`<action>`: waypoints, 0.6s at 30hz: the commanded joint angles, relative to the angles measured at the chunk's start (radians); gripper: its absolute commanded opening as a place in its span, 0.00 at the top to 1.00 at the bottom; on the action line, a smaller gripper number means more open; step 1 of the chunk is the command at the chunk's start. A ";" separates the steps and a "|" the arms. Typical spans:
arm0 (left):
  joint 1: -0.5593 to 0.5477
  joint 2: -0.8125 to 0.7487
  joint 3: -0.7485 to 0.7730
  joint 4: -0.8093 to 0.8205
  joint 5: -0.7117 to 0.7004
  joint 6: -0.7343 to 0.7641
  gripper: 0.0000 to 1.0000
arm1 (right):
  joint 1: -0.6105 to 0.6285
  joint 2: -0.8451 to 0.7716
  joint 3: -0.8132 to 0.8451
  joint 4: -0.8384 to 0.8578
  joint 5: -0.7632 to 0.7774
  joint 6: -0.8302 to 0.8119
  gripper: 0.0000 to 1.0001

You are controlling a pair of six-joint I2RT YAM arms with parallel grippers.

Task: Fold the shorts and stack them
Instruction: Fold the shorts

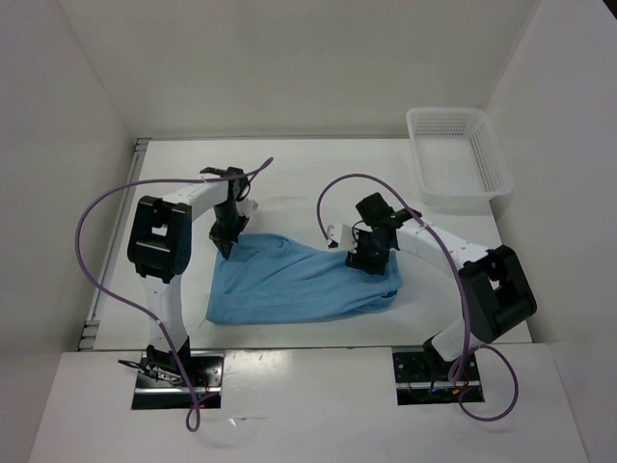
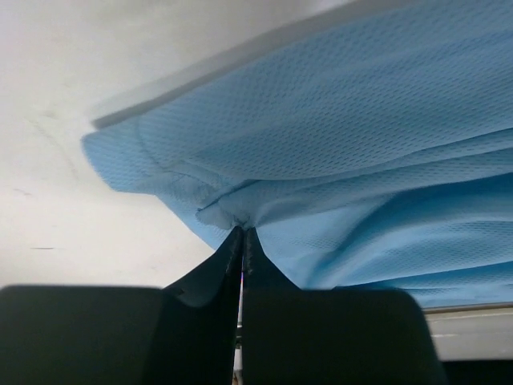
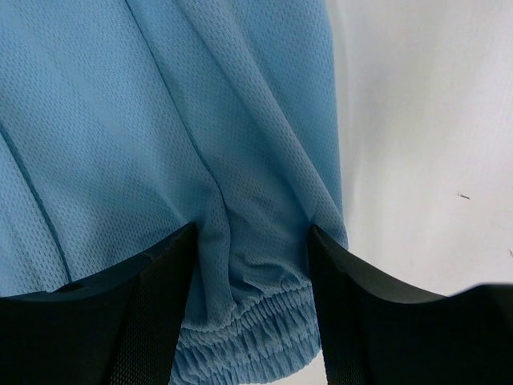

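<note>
Your left claw [image 2: 242, 231] is pressing its two fingers together with no gap showing, and it is nipping a small pucker of the shorts [image 1: 299, 285] at the cloth's far left corner. The wrist view is showing the fabric bunching into the tips. How much cloth is sitting inside the grip is hidden by the fingers themselves.

Your right claw [image 3: 250, 241] is holding its fingers wide apart. It is straddling a ridge of the blue mesh and the gathered elastic waistband [image 3: 248, 337]. The lower part of that band is running off the bottom of the wrist view. You cannot tell from it whether the pads are touching the cloth, and nothing is being clamped.

From above, both claws are pointing down at the far edge of the garment, and their bodies are covering the exact spots they are meeting.

The shorts are lying spread and creased across the middle of the counter [image 1: 289, 174], closer to its near edge, between the two arms. The leg openings are hard to make out.

A white mesh basket [image 1: 498, 159] is sitting in the far right corner, well apart from the cloth. Purple cables [image 1: 92, 217] are looping off both arms.
</note>
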 commanded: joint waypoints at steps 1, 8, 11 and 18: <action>0.000 -0.026 0.099 -0.024 -0.020 0.003 1.00 | -0.007 0.003 -0.026 0.052 0.017 -0.023 0.37; 0.000 -0.039 0.234 -0.123 -0.011 0.003 1.00 | 0.002 0.012 -0.045 0.063 0.017 -0.054 0.36; 0.009 -0.019 0.234 -0.123 -0.035 0.003 1.00 | 0.002 0.022 -0.054 0.072 0.039 -0.063 0.36; 0.092 0.009 0.234 -0.099 -0.124 0.003 1.00 | 0.002 0.000 -0.073 0.163 0.118 0.018 0.36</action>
